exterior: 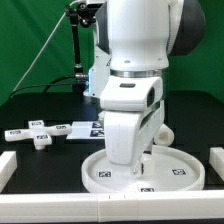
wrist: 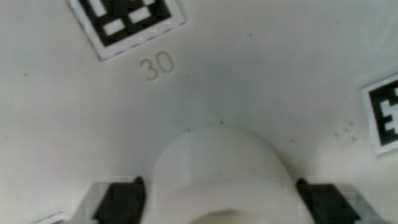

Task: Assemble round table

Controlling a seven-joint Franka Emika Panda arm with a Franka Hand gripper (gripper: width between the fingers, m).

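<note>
A large rimmed round white plastic disc is lying on the black table. Its raised rim is ringing the spot under the arm. Long white border rails are boxing the work area in at the exterior view's left, at its right and along the front. This is leaving only narrow strips of table in front of the disc and at the exterior view's right of it. Off to the exterior view's left, clear of the rim, a small white cross-shaped piece is sitting beside the flat white marker board.

In the wrist view a thick short white cylinder is sitting squarely between the black fingers. One pad is pressing on each flank, so the two-finger gripper is clamping it. Below it the disc's flat face is showing a printed "30" and two square tags. Whether the cylinder is touching that face cannot be told.

The white robot arm is standing nearly vertical over the disc. Its wrist is pointing straight down, and the gripper is reaching inside the rim, at about the disc's centre.
</note>
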